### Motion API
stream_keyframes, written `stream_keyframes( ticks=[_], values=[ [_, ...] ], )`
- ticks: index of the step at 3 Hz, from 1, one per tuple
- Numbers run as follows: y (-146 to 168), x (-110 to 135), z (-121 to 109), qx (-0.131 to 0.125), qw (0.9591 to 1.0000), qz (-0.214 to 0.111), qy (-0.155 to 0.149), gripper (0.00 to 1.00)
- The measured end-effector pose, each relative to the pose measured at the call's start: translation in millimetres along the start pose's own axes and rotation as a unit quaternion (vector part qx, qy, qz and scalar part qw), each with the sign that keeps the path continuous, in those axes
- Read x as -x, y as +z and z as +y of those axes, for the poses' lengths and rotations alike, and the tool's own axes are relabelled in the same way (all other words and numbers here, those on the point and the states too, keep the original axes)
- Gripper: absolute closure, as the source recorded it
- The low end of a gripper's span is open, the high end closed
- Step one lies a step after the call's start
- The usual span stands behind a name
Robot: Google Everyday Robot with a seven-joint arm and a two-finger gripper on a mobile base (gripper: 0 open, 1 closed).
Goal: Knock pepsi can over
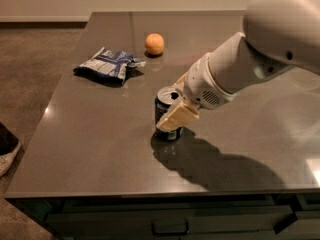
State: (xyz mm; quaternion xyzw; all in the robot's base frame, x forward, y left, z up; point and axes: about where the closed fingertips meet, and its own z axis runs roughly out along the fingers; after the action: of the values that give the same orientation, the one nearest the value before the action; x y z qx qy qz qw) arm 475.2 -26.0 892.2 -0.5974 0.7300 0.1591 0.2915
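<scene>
1. Camera view, the task: the pepsi can [163, 105] stands upright near the middle of the tabletop [100, 149], its silver top and opening facing up. It has not gone over, so by my reading the knock itself is yet to be done.

2. Camera view, the hand: the hand [176, 115] sits low against the can's 4 o'clock side, its cream-coloured tip overlapping the lower part of the can's front. It looks to be touching or just short of touching. The hand is apart, though the can and the wrist hide much of it. The arm [240, 69] reaches in from about 2 o'clock.

3. Camera view, what is left: I judge that a sideways push toward 9 or 10 o'clock would tip the can, and that side of it has open surface to fall onto.

4. Camera view, the surface: the tabletop is dark, smooth and glossy, with the arm's shadow pooled at the can's 5 o'clock. A crumpled blue-and-white snack bag [107, 65] lies at the can's 10 o'clock, well apart from it. An orange [154, 43] sits at 12 o'clock, also apart.

5. Camera view, the room: brown carpet [35, 59] runs along the left, a pale wall [45, 4] at the back, drawers [170, 224] below the front edge, and a shoe [7, 151] at the left border.
</scene>
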Motion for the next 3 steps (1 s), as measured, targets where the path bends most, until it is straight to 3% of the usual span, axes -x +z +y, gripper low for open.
stream_keyframes(
  ticks=[2,3],
  values=[
    [-15,1,-12,0.009,0.9999,-0.006,0.007,0.88],
    [-32,4,-31,0.002,1.0000,0.008,0.005,1.00]
  ],
)
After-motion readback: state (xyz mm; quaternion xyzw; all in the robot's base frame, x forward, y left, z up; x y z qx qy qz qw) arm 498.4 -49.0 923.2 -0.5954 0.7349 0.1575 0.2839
